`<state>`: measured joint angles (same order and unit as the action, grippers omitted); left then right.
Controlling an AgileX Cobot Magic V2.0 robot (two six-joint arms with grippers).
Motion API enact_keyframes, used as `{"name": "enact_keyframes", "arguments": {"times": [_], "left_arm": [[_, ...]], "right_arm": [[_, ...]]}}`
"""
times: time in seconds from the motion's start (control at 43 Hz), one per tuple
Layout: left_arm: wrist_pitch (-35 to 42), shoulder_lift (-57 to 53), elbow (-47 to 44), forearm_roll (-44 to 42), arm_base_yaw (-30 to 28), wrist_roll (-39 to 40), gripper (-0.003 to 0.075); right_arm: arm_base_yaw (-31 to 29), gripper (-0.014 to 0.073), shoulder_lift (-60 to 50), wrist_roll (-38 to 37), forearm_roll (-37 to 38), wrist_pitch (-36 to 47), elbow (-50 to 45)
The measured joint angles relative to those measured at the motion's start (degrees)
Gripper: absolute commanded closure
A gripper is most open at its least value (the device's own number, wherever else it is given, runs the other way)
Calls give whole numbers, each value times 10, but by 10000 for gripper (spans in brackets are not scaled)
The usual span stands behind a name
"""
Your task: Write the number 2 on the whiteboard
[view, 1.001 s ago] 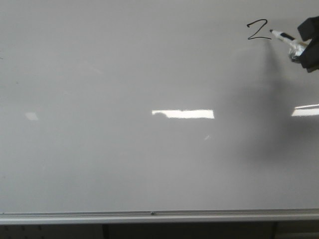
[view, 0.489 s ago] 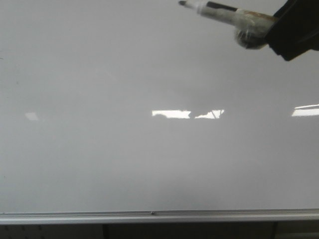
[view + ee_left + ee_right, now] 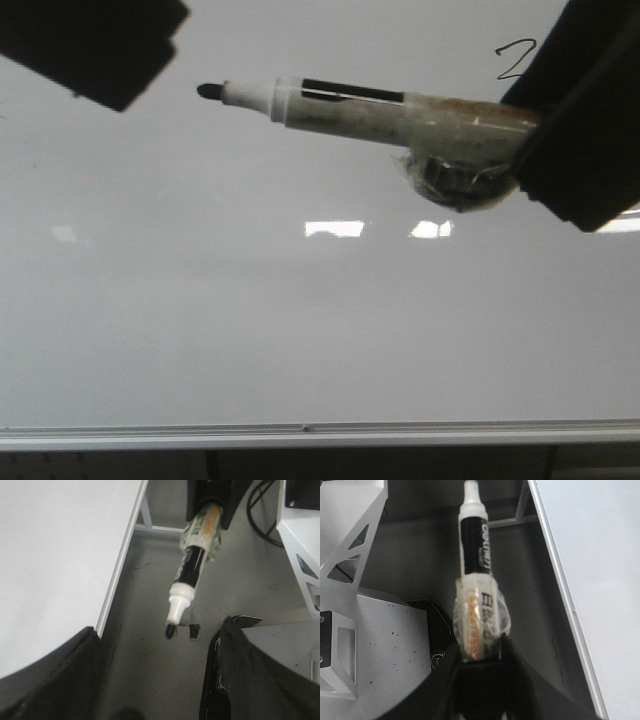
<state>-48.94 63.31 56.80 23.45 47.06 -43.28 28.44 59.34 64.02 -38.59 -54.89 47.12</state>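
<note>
At the upper right of the front frame, the number 2 (image 3: 516,60) sits finished on the whiteboard (image 3: 300,340), and your right gripper (image 3: 479,652) pinches the light, stiff marker (image 3: 380,108) by its taped rear barrel, so hold there; the left gripper's (image 3: 155,680) fingers are spread.

Black, blocky right claw (image 3: 480,655)

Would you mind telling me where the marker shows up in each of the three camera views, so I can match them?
Front view: the marker lies across the upper middle, tip toward the left, held by the right gripper.
Left wrist view: the marker hangs from the top centre, tip down.
Right wrist view: the marker rises between the fingers, tip up.
Shared landmark: the whiteboard, its edge in both wrist views.
</note>
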Motion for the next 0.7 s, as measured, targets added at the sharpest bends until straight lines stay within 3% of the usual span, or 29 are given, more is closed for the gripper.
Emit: {"name": "enact_keyframes", "arguments": {"times": [0.209,0.466,0.698], "left_arm": [[2,76,35,0,52,-3,247],[4,130,66,0,75,-3,258],[5,131,67,0,75,-3,505]], "right_arm": [[0,673,0,0,1,0,0],[0,673,0,0,2,0,0],[0,673,0,0,2,0,0]]}}
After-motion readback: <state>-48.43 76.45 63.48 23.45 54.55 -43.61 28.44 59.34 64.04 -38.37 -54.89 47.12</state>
